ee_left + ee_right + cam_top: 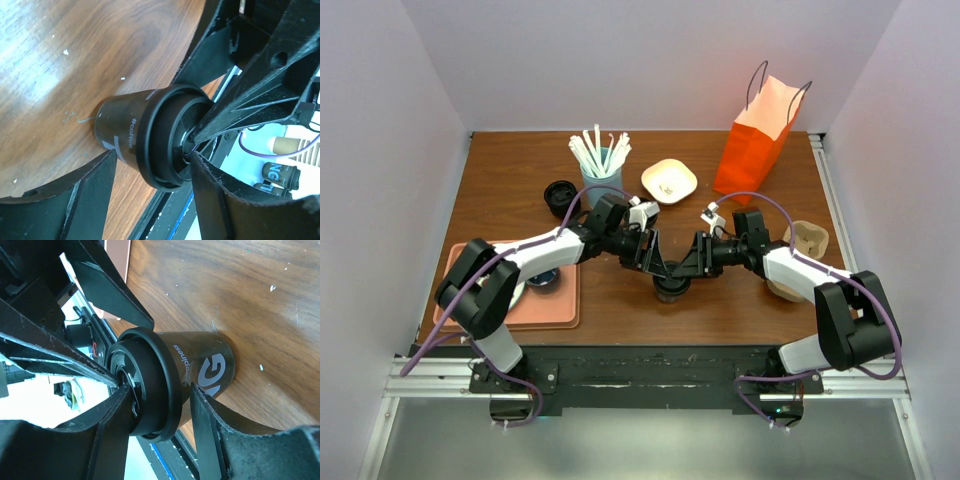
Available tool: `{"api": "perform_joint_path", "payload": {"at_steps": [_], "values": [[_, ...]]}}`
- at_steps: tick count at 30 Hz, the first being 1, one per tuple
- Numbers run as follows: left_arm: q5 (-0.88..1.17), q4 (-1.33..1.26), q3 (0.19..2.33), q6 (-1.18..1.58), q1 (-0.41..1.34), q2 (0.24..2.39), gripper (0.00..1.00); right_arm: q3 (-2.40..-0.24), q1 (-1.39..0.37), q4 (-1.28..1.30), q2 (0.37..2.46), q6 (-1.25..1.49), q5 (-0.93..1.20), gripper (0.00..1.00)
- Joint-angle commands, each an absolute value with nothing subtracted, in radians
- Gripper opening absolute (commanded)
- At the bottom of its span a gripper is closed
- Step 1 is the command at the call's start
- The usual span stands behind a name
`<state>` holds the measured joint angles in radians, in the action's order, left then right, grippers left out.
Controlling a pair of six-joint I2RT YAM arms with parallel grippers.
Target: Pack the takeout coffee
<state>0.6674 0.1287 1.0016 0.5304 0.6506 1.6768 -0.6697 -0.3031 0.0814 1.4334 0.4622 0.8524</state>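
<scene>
Surface: brown wood table (520,170), pale walls around it.

Item one, your takeout coffee (200,365): black cup, lid (155,115) on, standing upright on the wood between both sets of jaws.

Your right gripper (160,390) clasps it at the rim. One finger lies on the lid top, the other against the cup wall beneath.

Your left gripper (154,154) straddles it from the opposite side, jaws apart. Whether they press, you cannot tell.

Beyond the jaws: blue tumbler of straws (602,172), cream dish (669,181), orange bag (755,150).

Outside the left jaws: pink tray (560,300).
</scene>
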Motion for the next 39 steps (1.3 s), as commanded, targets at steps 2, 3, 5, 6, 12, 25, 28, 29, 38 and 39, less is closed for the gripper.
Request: {"api": "perform_joint_path", "payload": {"at_steps": [2, 3, 5, 6, 12, 25, 28, 29, 38, 39], "values": [[0.655, 0.094, 0.993, 0.492, 0.673, 1.7, 0.61, -0.663, -0.313, 0.158, 1.463, 0.405, 0.727, 0.49], [0.646, 0.094, 0.989, 0.492, 0.675, 1.7, 0.6, -0.664, -0.313, 0.156, 1.46, 0.411, 0.726, 0.49], [0.612, 0.101, 0.98, 0.489, 0.675, 1.695, 0.58, -0.667, -0.313, 0.155, 1.448, 0.425, 0.723, 0.51], [0.597, 0.109, 0.976, 0.488, 0.675, 1.694, 0.57, -0.673, -0.311, 0.156, 1.442, 0.433, 0.723, 0.51], [0.54, 0.14, 0.951, 0.472, 0.675, 1.69, 0.54, -0.739, -0.313, 0.176, 1.391, 0.494, 0.703, 0.61], [0.518, 0.147, 0.948, 0.482, 0.675, 1.709, 0.52, -0.865, -0.279, 0.317, 1.312, 0.509, 0.627, 0.73], [0.514, 0.15, 0.948, 0.482, 0.675, 1.709, 0.52, -0.845, -0.261, 0.345, 1.246, 0.523, 0.609, 0.69], [0.512, 0.152, 0.948, 0.482, 0.675, 1.709, 0.52, -0.832, -0.255, 0.356, 1.226, 0.535, 0.6, 0.67], [0.511, 0.153, 0.94, 0.483, 0.675, 1.709, 0.52, -0.701, -0.249, 0.353, 1.163, 0.544, 0.684, 0.46], [0.511, 0.152, 0.939, 0.485, 0.675, 1.71, 0.52, -0.689, -0.247, 0.338, 1.167, 0.549, 0.696, 0.46]]}}
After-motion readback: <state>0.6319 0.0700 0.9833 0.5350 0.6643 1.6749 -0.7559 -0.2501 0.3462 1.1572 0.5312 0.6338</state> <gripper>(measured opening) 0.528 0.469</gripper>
